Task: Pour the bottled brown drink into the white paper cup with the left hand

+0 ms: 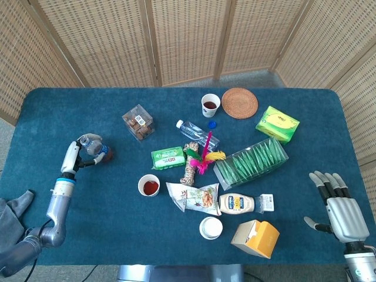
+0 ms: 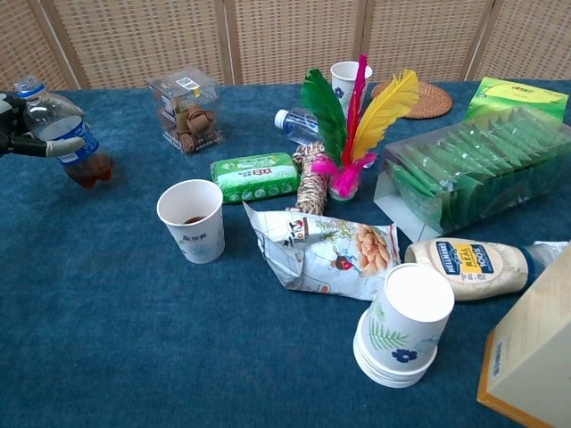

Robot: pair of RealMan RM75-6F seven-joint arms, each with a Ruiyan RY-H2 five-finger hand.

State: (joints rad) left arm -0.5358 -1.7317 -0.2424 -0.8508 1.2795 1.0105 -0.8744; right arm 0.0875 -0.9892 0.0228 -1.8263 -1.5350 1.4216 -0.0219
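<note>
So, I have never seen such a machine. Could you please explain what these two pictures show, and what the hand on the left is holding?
It is a robot with two arms, each ending in a hand with fingers. One picture looks down from its head, the other looks forward from its chest.

The left hand holds a bottle of brown drink, tilted and nearly empty. The right hand holds nothing, with its fingers spread.

On the blue table lie many things: a white paper cup with red-brown drink inside, a second filled cup farther away, a stack of upside-down cups, a mayonnaise bottle, a snack bag, a feather toy and a clear tray of green packets.
</note>
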